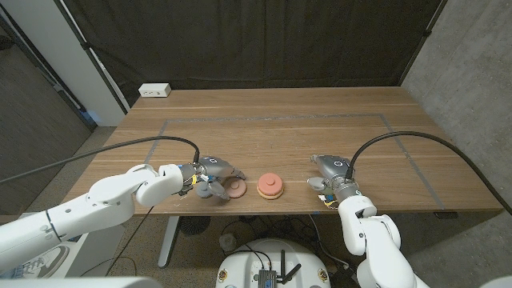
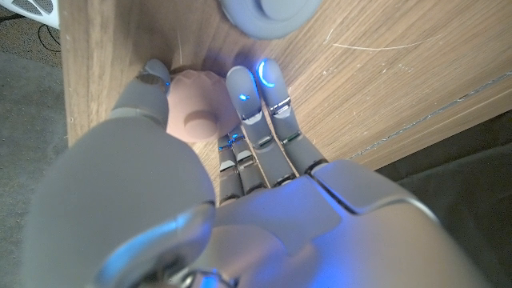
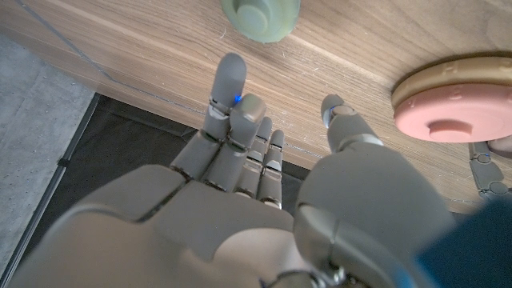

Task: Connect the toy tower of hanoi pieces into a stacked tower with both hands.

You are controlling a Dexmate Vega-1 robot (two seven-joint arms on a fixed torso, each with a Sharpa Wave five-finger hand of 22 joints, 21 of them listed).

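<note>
Left hand is working at the near edge of the desk: in the left wrist view its thumb and fingers are closing around a small pink piece, so we are judging it as holding that piece, though we cannot tell whether the piece is clear of the wood. A grey-blue piece is lying just beyond those fingertips. Right hand is holding nothing, fingers apart and extended, with a pale green piece lying just past its fingertips. The partly built stack, a pink disc on a tan base, is sitting between the two hands near the front edge. We are reading the step in hand as securing the small pink piece for transfer to the stack. To do it well, we are advising a firm pinch on the piece's rim, peg kept upright, a straight lift, then lowering squarely over the stack's central stud, with the right hand steadying the base. The head view is giving us the overall layout and hand spacing but blurring the small pieces; the wrist views are resolving finger contact and the colours of the pieces.
</note>
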